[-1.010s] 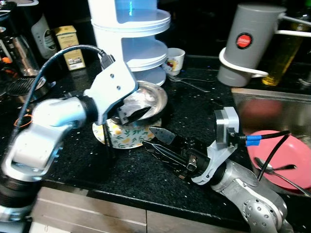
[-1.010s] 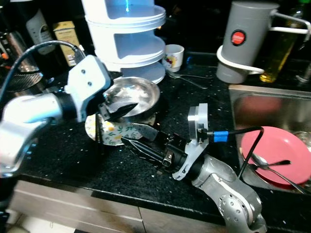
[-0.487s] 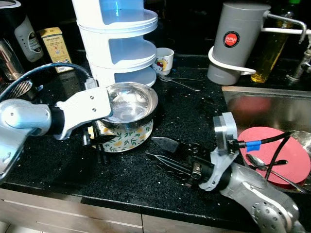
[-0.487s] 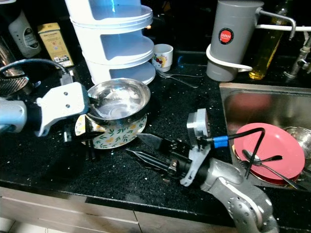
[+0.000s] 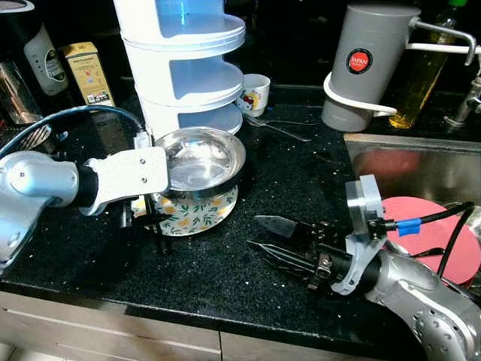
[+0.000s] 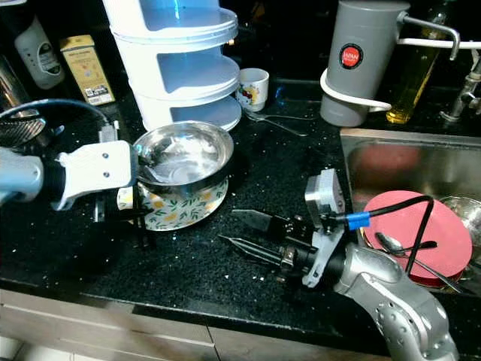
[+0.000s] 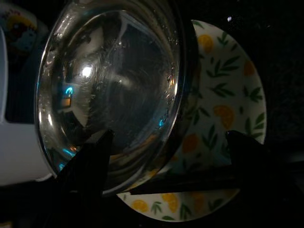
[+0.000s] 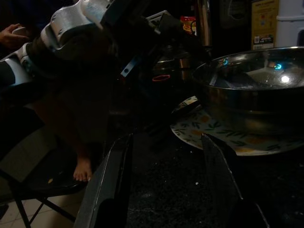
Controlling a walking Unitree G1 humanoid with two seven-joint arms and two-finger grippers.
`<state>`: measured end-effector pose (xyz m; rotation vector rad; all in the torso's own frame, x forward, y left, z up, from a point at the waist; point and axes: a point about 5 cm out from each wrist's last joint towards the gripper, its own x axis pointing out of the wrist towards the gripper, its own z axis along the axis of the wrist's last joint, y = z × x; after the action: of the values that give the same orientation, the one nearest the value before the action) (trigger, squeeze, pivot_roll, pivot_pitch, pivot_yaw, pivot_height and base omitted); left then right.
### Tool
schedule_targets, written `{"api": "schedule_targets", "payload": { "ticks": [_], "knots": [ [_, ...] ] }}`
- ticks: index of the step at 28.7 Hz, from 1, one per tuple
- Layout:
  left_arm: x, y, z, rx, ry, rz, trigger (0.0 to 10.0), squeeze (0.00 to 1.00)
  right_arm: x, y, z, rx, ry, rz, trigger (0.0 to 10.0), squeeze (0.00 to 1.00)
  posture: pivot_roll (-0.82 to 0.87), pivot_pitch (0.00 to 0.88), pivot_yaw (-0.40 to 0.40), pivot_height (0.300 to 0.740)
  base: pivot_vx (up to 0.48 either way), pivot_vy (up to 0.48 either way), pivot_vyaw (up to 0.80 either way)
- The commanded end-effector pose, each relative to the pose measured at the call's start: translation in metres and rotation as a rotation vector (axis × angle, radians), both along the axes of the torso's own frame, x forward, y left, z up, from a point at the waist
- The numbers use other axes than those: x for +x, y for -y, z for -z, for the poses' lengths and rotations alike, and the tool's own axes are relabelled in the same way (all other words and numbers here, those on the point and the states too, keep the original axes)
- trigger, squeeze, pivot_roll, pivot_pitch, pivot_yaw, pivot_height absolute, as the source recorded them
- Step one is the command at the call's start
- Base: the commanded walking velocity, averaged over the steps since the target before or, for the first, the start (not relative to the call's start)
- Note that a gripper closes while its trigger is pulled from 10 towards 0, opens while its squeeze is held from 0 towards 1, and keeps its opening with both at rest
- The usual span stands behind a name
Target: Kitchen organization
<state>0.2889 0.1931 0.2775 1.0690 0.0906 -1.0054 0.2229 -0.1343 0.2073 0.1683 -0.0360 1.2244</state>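
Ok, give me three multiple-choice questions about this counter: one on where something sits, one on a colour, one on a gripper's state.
1. Where does the steel bowl sit?
A. in the sink
B. on the lemon-patterned plate
C. on the white stacked container
2. What colour is the plate in the sink?
A. pink
B. green
C. white
3. How does the right gripper stand?
A. shut on a spoon
B. open over the counter
C. shut on the cup

Answers: 1 B, the bowl rests on the plate, whose rim shows beneath it. 2 A, the pink plate lies in the basin. 3 B, its two black fingers are spread apart above the black counter, holding nothing.
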Motion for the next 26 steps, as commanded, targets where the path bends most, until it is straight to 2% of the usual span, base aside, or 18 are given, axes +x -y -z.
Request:
{"api": "schedule_targets", "payload": {
  "ticks": [1, 5, 8, 17, 18, 19, 20, 26],
  "knots": [
    [0.003, -0.002, 0.003, 0.042, -0.012, 0.014, 10.0, 0.00, -0.003, -0.003, 0.002, -0.024, -0.005, -0.023, 10.0, 0.00, -0.05, 0.034, 0.000, 0.740, 0.000, 0.000, 0.00],
    [0.009, -0.002, 0.003, 0.041, -0.014, 0.028, 10.0, 0.00, -0.004, -0.003, 0.002, -0.026, -0.004, -0.024, 10.0, 0.00, -0.05, 0.034, 0.002, 0.740, 0.000, 0.000, 0.00],
    [0.014, 0.002, 0.007, 0.038, -0.053, 0.083, 10.0, 0.00, -0.005, -0.004, 0.002, -0.030, -0.004, -0.024, 10.0, 0.00, -0.05, 0.034, 0.008, 0.740, 0.000, 0.000, 0.00],
    [0.020, 0.008, 0.008, 0.050, -0.076, 0.148, 10.0, 0.00, -0.005, -0.004, 0.002, -0.028, -0.003, -0.022, 10.0, 0.00, -0.05, 0.033, 0.011, 0.740, 0.000, 0.000, 0.00],
    [0.022, 0.009, 0.008, 0.057, -0.082, 0.160, 6.9, 0.00, -0.005, -0.004, 0.001, -0.028, -0.002, -0.021, 10.0, 0.00, -0.05, 0.030, 0.012, 0.740, 0.000, 0.000, 0.00],
    [0.022, 0.009, 0.008, 0.057, -0.082, 0.160, 6.9, 0.00, -0.005, -0.004, 0.001, -0.028, -0.002, -0.021, 10.0, 0.00, -0.05, 0.030, 0.012, 0.740, 0.000, 0.000, 0.00],
    [0.022, 0.009, 0.009, 0.072, -0.097, 0.178, 0.0, 0.00, -0.005, -0.005, 0.001, -0.028, -0.001, -0.020, 10.0, 0.00, -0.05, 0.029, 0.015, 0.740, 0.000, 0.000, 0.00],
    [0.024, 0.008, 0.008, 0.113, -0.137, 0.232, 0.0, 0.00, -0.005, -0.006, 0.002, -0.034, 0.001, -0.012, 10.0, 0.00, -0.06, 0.025, 0.019, 0.740, 0.000, 0.000, 0.00]
  ]
}}
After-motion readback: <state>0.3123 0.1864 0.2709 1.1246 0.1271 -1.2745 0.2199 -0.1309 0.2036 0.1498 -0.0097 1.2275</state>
